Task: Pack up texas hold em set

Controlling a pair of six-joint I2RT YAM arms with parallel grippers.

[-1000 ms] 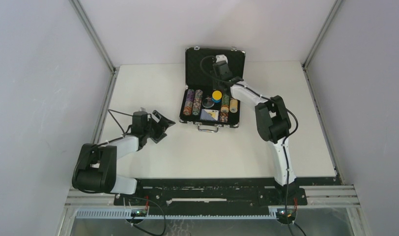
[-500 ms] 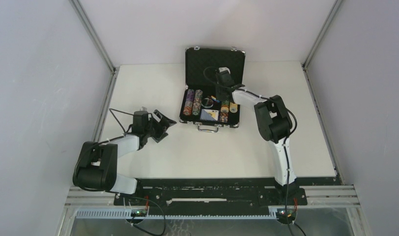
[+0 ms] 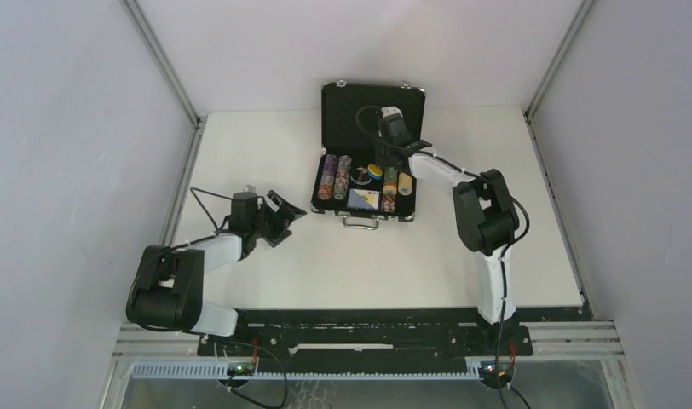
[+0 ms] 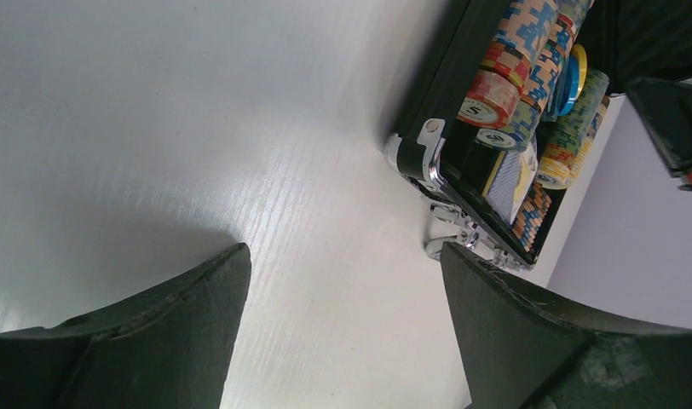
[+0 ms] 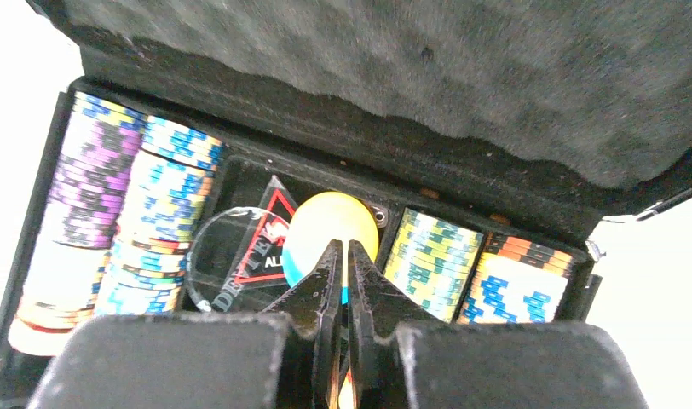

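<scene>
**Top external view.** The left gripper (image 3: 279,217) sits low over the table (image 3: 240,162) with its 2 fingers spread wide and nothing between them. The briefcase (image 3: 338,102) lies just beyond its fingertips, apart from them, with the lid raised. The right gripper (image 3: 379,166) points down into the open case, above the middle compartment, with chip rolls (image 3: 335,176) on either side of it. From this view we cannot tell how far its jaws stand apart.

**Left wrist view.** The left gripper (image 4: 344,256) is at a wide opening. Only bare table (image 4: 155,128) shows between the 2 fingers (image 4: 181,324), and neither finger touches anything. Ahead and to the right of the fingertips we see the silver corner of the briefcase (image 4: 415,153) and its handle (image 4: 449,243). Inside the case are chip rolls (image 4: 513,77), a card deck (image 4: 506,175) and a blue and yellow token (image 4: 574,72).

**Right wrist view.** The jaws of the right gripper (image 5: 344,247) stand almost together, with only a thin slit between the fingers (image 5: 325,281). We see nothing clamped in that slit. The fingertips sit over the near edge of a yellow token (image 5: 325,226); we cannot tell whether they touch it. A clear token (image 5: 232,256) lies just left of the fingers. 2 chip rolls (image 5: 91,179) lie further left, and 2 more (image 5: 432,256) lie to the right. The foam-lined lid (image 5: 411,77) rises beyond the fingertips.
</scene>
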